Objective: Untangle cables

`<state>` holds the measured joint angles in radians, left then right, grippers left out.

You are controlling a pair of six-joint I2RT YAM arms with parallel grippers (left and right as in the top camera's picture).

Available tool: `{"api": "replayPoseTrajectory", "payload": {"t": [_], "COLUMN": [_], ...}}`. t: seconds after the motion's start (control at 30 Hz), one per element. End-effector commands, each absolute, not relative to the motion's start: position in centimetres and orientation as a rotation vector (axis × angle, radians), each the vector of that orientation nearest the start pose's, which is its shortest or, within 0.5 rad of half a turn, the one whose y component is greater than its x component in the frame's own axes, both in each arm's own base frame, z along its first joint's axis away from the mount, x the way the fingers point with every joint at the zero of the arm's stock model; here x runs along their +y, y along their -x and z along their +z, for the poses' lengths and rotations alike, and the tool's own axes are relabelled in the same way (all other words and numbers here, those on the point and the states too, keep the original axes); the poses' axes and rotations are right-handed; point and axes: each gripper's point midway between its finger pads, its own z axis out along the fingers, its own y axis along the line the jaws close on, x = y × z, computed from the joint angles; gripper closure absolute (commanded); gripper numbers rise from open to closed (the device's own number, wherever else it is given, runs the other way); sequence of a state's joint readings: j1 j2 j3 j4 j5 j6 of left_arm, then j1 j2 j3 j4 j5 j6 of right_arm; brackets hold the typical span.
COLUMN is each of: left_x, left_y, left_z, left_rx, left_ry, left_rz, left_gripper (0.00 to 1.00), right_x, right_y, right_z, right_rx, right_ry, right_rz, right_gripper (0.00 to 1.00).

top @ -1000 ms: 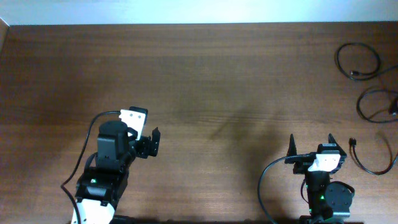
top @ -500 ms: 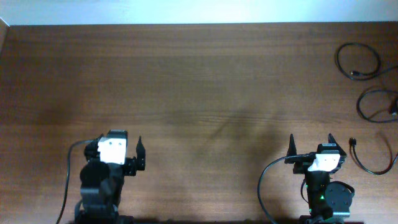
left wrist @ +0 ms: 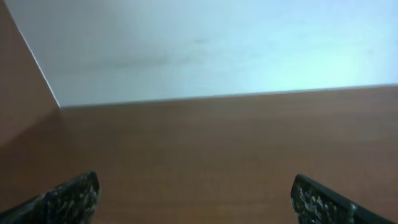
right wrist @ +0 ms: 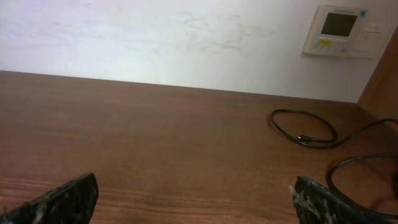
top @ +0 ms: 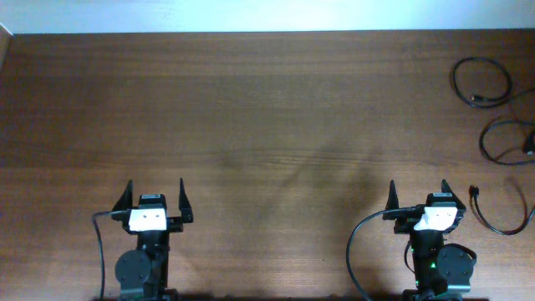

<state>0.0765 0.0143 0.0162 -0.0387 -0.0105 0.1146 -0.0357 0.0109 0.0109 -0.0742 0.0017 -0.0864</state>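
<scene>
Three thin black cables lie apart in separate loops at the table's far right. One loop (top: 478, 100) is at the back, a second (top: 484, 142) lies below it at the right edge, and a third (top: 489, 221) with a small plug lies beside my right arm. My left gripper (top: 155, 186) is open and empty near the front edge at the left. My right gripper (top: 418, 186) is open and empty near the front edge at the right, left of the third cable. The right wrist view shows the back loop (right wrist: 300, 138) and part of the second loop (right wrist: 346, 161) beyond its open gripper (right wrist: 196, 186). The left wrist view shows only bare table past its open gripper (left wrist: 194, 186).
The brown wooden table (top: 267, 109) ends at a white wall at the back. A wall control panel (right wrist: 339, 30) shows in the right wrist view. Each arm's thin black cable curves from its gripper back along the arm.
My left arm has drawn back toward the front edge and straightened, its open gripper now pointing straight away. The right arm and the cables have not moved.
</scene>
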Motion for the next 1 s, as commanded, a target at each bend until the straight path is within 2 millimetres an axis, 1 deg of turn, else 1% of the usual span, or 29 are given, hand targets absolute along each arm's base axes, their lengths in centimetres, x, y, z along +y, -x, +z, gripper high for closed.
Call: {"api": "replayPoseTrajectory", "payload": {"t": [0.0, 0.23, 0.37, 0.97], "left_x": [2.03, 2.16, 2.00, 2.00], "left_y": [-24.51, -24.50, -24.51, -24.52], "left_z": [15.57, 15.58, 15.59, 15.57], "left_rx": [1.654, 1.654, 1.653, 1.654], "left_ry": [-0.029, -0.032, -0.007, -0.008], "left_rz": [0.152, 0.167, 0.131, 0.131], "left_gripper": [0.01, 0.01, 0.01, 0.01], "right_x": [-0.95, -0.95, -0.95, -0.96], "right_y": [-24.58, -24.58, -24.58, -24.58], "right_z": [15.58, 15.58, 15.58, 15.58], "right_rx": [1.649, 1.649, 1.649, 1.649], "right_ry": [0.040, 0.040, 0.040, 0.040], "right_rz": [-0.101, -0.101, -0.101, -0.101], "right_gripper": [0.01, 0.01, 0.01, 0.01]}}
